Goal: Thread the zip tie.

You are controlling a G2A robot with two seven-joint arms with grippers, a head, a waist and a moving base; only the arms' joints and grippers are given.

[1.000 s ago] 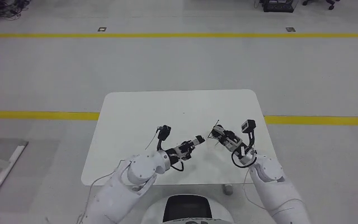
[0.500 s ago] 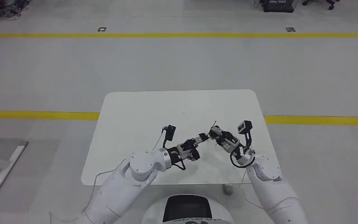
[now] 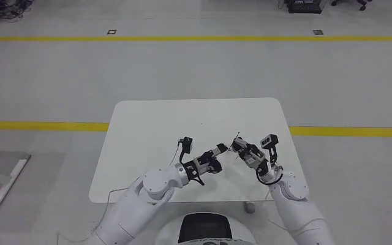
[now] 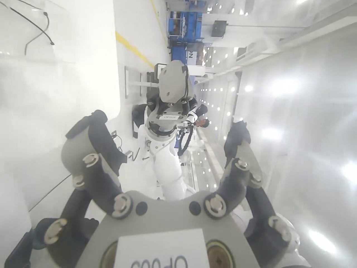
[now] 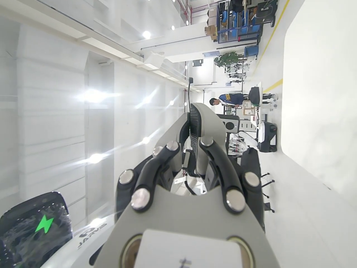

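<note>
Right gripper: clenched on thin black plastic zip tie, tail poking past fingertips.
Left gripper: released, fingers spread, just left of right gripper.
Zip tie: above near-right part of white rounded table.

It was a large robotics lab or factory hall: a white counter stood mid-frame on a pale floor, a yellow line crossed the upper frame, and blue storage racks held cardboard boxes in the background.
</note>
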